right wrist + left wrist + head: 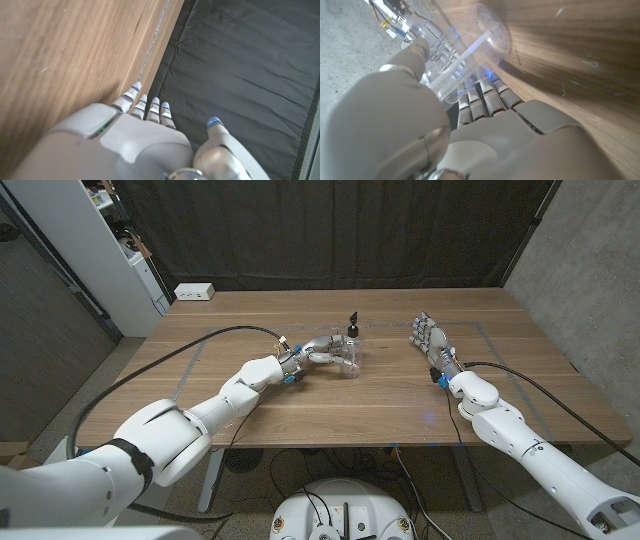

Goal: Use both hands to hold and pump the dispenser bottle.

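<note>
I am seeing my left hand [318,356] wrapping its fingers [485,97] around the clear dispenser bottle [350,351], which is standing upright near the middle of the wooden table [250,395], black pump [351,315] on top. My right hand [428,337] is waiting well apart from the bottle, fingers extended and grasping nothing.
</note>
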You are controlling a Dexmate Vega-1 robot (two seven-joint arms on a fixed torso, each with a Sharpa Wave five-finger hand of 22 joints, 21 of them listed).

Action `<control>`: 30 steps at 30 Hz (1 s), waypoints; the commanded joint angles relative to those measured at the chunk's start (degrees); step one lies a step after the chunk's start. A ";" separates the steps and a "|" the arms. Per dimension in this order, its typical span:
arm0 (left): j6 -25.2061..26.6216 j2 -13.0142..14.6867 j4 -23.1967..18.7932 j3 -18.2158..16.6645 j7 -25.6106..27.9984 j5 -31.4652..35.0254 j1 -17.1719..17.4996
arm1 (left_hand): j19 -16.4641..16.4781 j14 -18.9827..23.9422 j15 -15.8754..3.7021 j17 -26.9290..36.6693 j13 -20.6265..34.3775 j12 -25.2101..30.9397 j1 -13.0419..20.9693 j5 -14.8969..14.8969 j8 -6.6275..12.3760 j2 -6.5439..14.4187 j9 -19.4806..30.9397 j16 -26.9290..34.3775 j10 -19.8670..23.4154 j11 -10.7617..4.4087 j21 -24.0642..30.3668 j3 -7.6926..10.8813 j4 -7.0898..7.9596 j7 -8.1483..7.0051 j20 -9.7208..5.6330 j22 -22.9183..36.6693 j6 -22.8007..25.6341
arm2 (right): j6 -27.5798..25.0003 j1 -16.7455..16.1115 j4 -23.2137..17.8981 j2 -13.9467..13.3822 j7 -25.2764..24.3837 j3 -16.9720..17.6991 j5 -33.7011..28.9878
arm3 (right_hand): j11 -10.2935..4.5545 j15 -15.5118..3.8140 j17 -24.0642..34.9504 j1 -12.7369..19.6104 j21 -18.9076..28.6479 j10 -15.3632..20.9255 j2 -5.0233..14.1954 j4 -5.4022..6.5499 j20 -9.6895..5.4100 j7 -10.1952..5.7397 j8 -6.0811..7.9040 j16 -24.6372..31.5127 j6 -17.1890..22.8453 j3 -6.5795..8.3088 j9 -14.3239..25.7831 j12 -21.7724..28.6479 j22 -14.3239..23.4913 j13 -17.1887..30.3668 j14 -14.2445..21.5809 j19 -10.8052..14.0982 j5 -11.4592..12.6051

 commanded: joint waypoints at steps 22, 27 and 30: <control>0.59 1.23 -5.45 -1.18 1.68 -0.32 1.93 | 5.60 6.51 -9.68 2.96 3.29 3.06 4.86 0.79 4.67 4.81 1.98 4.25 7.56 -1.35 1.34 -4.07 0.34 0.03 -2.33 0.44 5.78 | 0.25 -2.73 -3.13 -1.53 -1.15 0.98 -0.12 | -0.20 0.46 -0.02 -0.65 -0.43 -0.09 2.82 -0.11 0.91 -0.46 0.22 0.45 0.11 -0.13 0.21 0.23 0.31 0.19 -0.54 -0.08 0.46; 2.38 3.85 -11.28 -1.40 4.79 1.44 3.63 | 6.28 7.12 -10.04 3.57 3.85 3.35 5.44 0.79 5.19 5.27 2.27 5.01 7.99 -1.26 1.51 -4.65 0.30 -0.06 -2.39 0.47 5.97 | -1.71 -3.43 -6.44 -3.83 -2.85 0.91 -2.53 | -0.17 0.42 -0.05 -0.67 -0.45 -0.07 2.82 -0.10 0.91 -0.45 0.23 0.46 0.18 -0.14 0.22 0.24 0.31 0.19 -0.55 -0.05 0.46; 3.59 5.21 -14.29 -1.54 6.55 2.48 4.50 | 6.39 7.26 -10.00 3.88 4.13 3.58 5.71 0.80 5.46 5.50 2.42 5.33 8.43 -1.20 1.51 -4.95 0.30 -0.12 -2.39 0.49 6.09 | -3.20 -4.05 -9.05 -5.51 -4.17 1.02 -4.25 | -0.20 0.33 -0.09 -0.65 -0.48 -0.03 2.83 -0.11 0.93 -0.47 0.20 0.49 0.15 -0.13 0.22 0.27 0.32 0.19 -0.51 -0.05 0.46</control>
